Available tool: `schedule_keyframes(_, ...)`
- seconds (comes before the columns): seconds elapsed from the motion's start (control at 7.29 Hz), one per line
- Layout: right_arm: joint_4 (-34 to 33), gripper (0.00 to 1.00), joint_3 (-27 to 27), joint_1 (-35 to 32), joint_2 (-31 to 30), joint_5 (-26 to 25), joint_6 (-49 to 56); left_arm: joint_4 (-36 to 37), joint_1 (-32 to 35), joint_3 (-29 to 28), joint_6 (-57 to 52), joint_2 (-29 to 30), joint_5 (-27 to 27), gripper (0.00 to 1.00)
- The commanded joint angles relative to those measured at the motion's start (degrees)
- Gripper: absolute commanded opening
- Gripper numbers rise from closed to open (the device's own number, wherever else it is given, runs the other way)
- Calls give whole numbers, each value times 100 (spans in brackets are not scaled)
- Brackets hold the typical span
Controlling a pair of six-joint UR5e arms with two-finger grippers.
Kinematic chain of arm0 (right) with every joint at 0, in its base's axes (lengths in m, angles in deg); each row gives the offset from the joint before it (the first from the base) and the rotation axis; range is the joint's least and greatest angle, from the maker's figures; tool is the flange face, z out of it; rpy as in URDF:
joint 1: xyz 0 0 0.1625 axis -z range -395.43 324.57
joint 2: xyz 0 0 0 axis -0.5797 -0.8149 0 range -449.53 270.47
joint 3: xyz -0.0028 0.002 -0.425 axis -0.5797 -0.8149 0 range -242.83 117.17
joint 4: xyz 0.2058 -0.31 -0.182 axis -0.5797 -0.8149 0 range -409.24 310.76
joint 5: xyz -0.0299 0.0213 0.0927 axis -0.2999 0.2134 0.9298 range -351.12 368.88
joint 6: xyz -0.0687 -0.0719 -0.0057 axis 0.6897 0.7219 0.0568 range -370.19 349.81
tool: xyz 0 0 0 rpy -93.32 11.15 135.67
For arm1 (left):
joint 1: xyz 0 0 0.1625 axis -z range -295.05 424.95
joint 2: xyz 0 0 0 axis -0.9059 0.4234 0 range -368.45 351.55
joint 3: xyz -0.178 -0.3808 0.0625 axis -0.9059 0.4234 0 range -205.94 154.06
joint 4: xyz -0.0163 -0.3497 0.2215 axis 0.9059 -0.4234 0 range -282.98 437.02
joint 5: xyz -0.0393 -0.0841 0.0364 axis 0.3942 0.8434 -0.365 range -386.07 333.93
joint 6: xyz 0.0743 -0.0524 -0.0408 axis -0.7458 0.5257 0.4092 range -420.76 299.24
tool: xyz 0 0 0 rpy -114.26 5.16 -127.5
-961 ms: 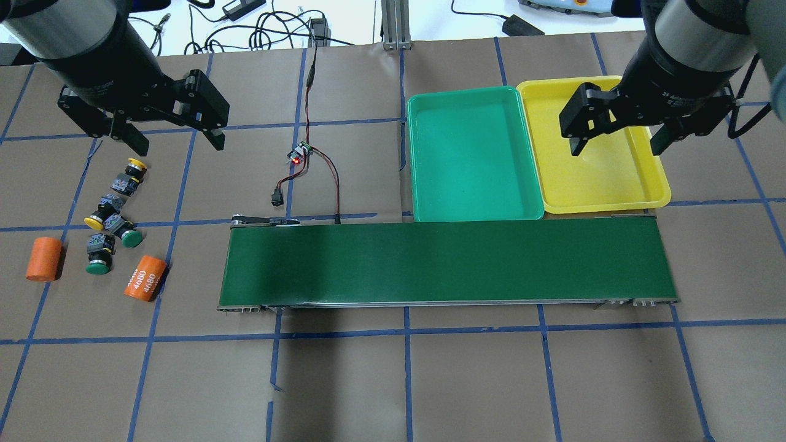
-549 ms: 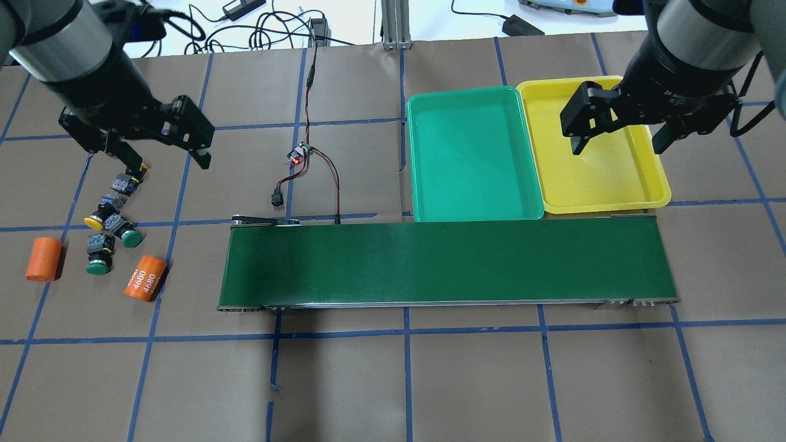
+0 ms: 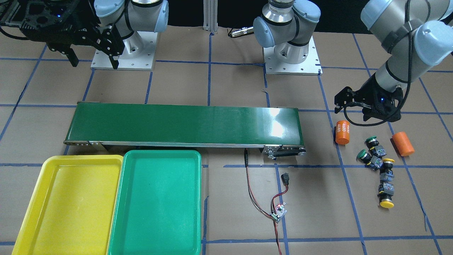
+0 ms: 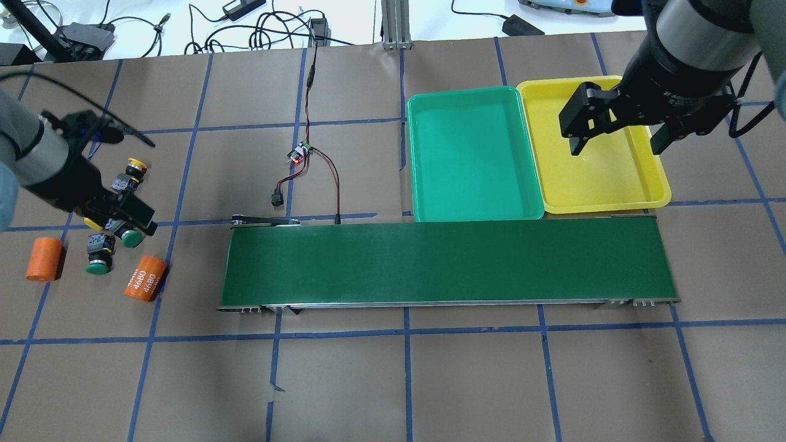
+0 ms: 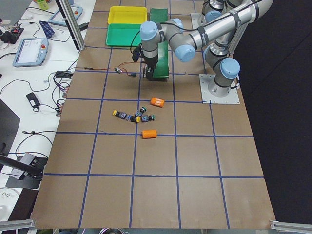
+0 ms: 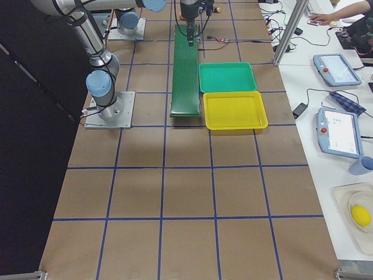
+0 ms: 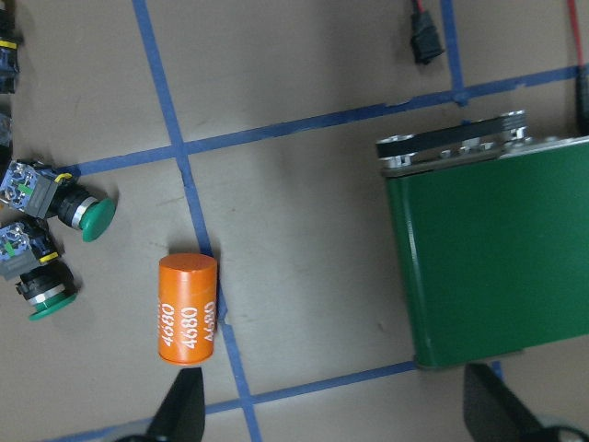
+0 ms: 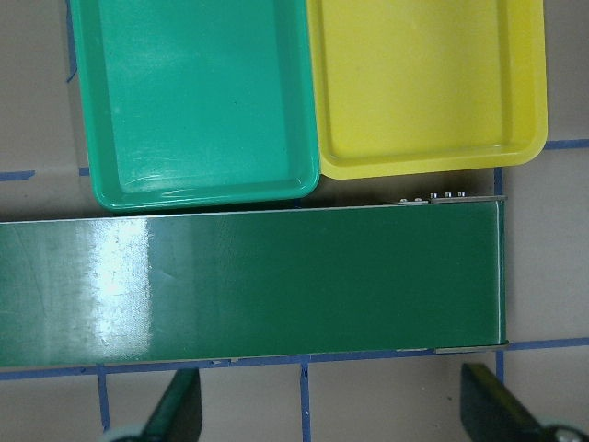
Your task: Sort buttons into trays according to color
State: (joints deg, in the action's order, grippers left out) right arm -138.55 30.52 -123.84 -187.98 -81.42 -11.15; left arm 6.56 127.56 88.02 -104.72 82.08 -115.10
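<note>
Several buttons lie in a loose cluster at the table's left end. One yellow button lies at the far end of the cluster, and another yellow button sits mid-cluster. Two green buttons lie nearest the robot. My left gripper hangs open above the gap between the 4680 cylinder and the belt and hides part of the cluster from overhead. In the left wrist view its fingertips stand wide apart with nothing between them. My right gripper hovers open over the belt. The green tray lies beside the yellow one; both trays are bare.
Two orange cylinders lie by the cluster: one marked 4680, one plain. The long dark-green conveyor belt spans the middle, in front of the trays. A small circuit board with wires lies behind the belt's left end.
My left arm has swung left, and its open gripper has come down over the gap between the 4680 cylinder and the belt. The right arm has not moved.
</note>
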Motion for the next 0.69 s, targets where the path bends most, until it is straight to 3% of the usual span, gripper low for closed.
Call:
schedule_keyframes(0.0,-8,100,8,0,1,4,-1,1241,-624,915,-1007,445,-9,100)
schedule_keyframes(0.55,1,100,0,0,1,4,-1,1631,-776,1006,-1044,1132,-1,100)
